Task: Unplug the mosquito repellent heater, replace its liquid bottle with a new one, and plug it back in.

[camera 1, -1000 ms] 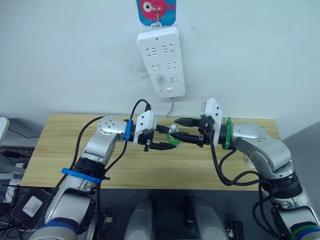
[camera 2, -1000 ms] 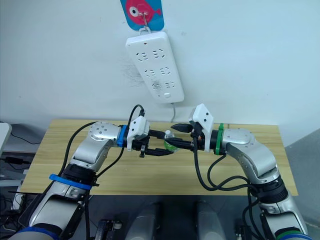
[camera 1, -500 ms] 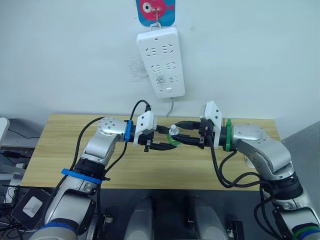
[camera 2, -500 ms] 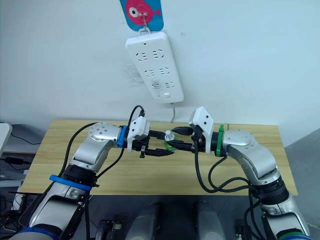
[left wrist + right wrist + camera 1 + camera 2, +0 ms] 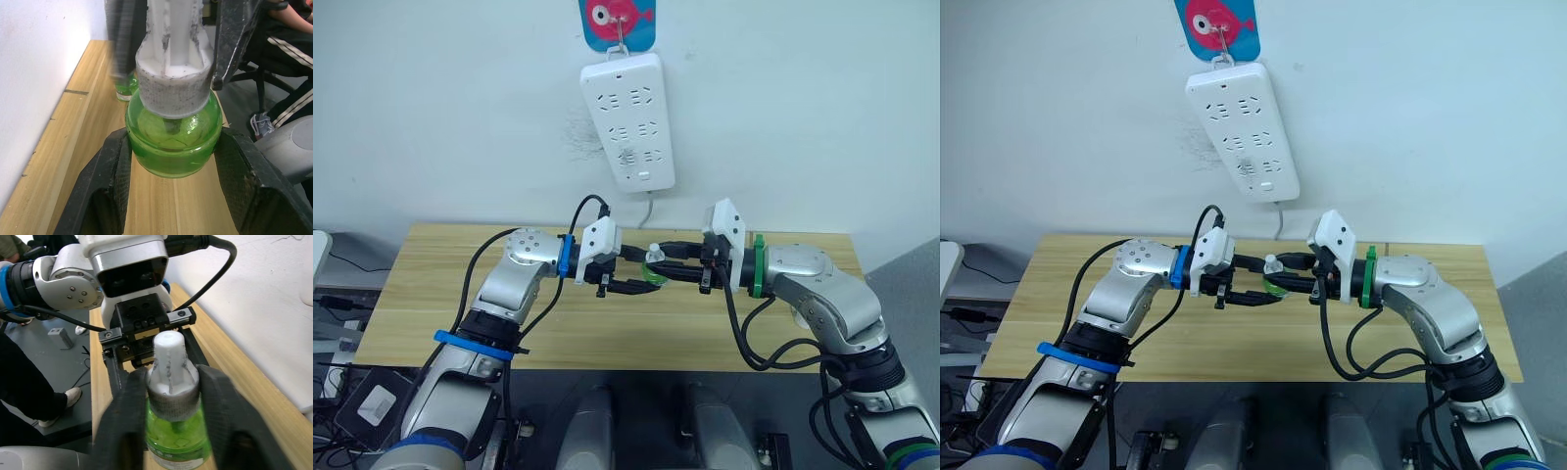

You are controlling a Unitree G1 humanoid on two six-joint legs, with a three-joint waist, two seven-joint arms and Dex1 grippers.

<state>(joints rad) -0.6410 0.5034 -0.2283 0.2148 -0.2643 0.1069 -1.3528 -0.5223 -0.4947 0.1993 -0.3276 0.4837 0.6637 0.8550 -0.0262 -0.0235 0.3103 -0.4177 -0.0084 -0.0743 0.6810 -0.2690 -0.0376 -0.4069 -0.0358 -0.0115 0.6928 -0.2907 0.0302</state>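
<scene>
Here the left gripper (image 5: 171, 161) clamps the green liquid bottle (image 5: 172, 147); the right gripper (image 5: 172, 387) pinches its white cap (image 5: 171, 367) above the table (image 5: 431, 284).

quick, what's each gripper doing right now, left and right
Left gripper: jaws shut on the green liquid bottle, gripping its round body.
Right gripper: jaws shut on the same bottle's white cap.

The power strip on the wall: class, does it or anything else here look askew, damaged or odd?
The power strip hangs tilted from its hook, not plumb, and the wall beside it is scuffed. The green liquid bottle, gripped at once by the left hand and the right hand, has a rough, pitted white cap.
</scene>
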